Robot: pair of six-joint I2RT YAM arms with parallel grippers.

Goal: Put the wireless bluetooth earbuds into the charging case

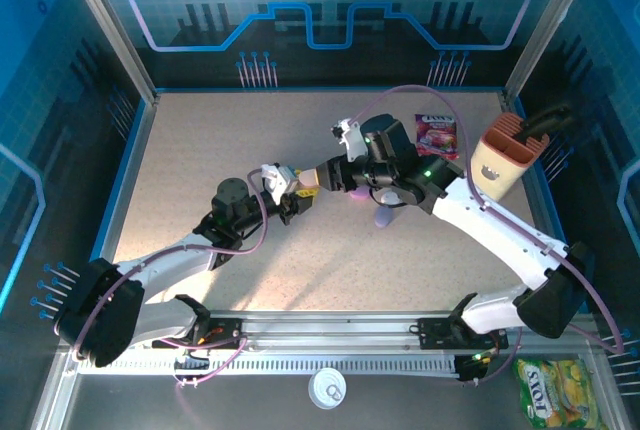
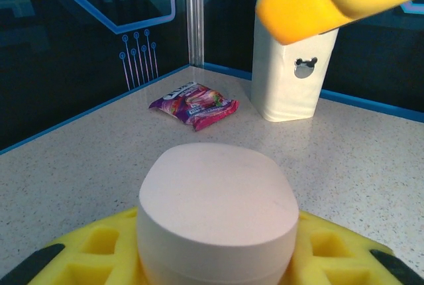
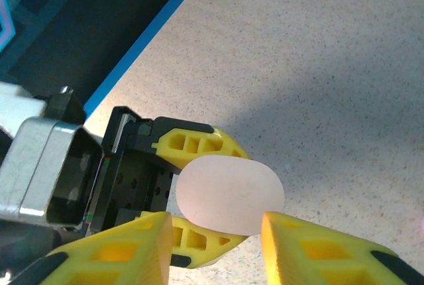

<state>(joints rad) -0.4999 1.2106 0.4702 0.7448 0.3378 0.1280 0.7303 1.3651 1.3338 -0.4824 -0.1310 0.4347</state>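
Left tabletop [image 1: 200, 150] lay open. Centre blocked: left gripper [image 1: 295, 192], right gripper [image 1: 314, 181] nose to nose. Far right crowded by candy packet [image 1: 437, 136], beige holder [image 1: 500, 160].

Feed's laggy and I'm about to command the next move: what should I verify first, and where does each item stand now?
1. Left tool gripping the pink case: ok, clamped from both sides.
2. Case lid open: not ok, it looks shut.
3. Right tool off the case: cannot tell; its fingers stand apart, close against it.
4. Right tool loaded: not ok, it holds nothing.
5. Purple item on the table identified: cannot tell, too small.
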